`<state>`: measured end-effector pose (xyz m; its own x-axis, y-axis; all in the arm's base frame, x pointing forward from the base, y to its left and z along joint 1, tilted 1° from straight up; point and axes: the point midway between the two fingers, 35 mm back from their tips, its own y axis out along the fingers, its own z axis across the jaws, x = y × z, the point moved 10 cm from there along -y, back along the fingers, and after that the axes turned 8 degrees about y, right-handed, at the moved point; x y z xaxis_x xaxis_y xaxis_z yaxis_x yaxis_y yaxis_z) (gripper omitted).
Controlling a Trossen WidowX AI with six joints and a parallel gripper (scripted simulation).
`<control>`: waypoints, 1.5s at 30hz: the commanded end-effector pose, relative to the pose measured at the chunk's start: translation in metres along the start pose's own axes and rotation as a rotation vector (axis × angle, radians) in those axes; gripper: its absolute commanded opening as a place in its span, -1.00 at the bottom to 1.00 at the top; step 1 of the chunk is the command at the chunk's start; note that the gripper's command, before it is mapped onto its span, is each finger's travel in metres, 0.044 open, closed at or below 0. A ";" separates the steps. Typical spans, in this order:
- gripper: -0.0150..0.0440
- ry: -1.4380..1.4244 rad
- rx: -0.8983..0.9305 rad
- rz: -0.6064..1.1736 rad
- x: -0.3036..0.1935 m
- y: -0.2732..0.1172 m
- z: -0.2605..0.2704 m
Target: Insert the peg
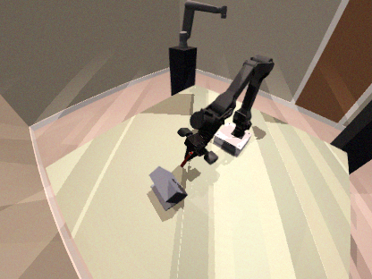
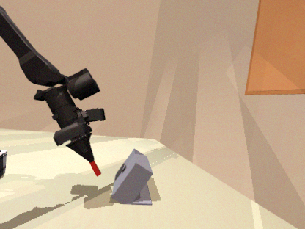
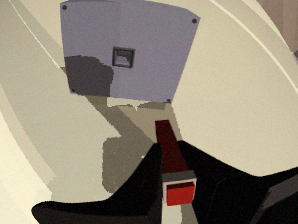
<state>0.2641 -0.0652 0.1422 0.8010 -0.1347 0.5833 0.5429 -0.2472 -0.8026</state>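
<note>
My gripper [image 1: 191, 152] [image 2: 92, 160] is shut on the red peg [image 1: 183, 162] [image 2: 95, 169] [image 3: 172, 161] and holds it above the table, tilted, its lower end toward the panel. The peg has flat sides; its upper end shows as a red square in the wrist view. The grey sloped panel [image 1: 164, 184] [image 2: 137, 173] [image 3: 155, 52] stands in front of the gripper, apart from the peg. Its square hole [image 2: 122, 169] [image 3: 123, 58] lies up and left of the peg's lower end in the wrist view. The bottom of the hole is hard to make out.
The panel's flat foot [image 2: 145, 199] rests on the pale table [image 1: 268, 201] [image 2: 205, 209]. The arm's white base [image 1: 232, 139] stands behind the gripper. A black pedestal [image 1: 182, 71] with another small arm stands at the back. Shadows fall beside and on the panel.
</note>
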 end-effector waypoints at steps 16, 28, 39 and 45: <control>-0.49 0.040 -0.001 -0.093 -0.013 -0.003 0.008; -0.49 0.066 0.005 -0.153 -0.020 -0.005 0.013; -0.49 0.091 0.013 -0.207 -0.027 -0.008 0.017; -0.49 0.105 0.019 -0.236 -0.031 -0.009 0.019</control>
<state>0.2426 -0.0423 0.1301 0.6338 -0.1704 0.7545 0.7089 -0.2623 -0.6547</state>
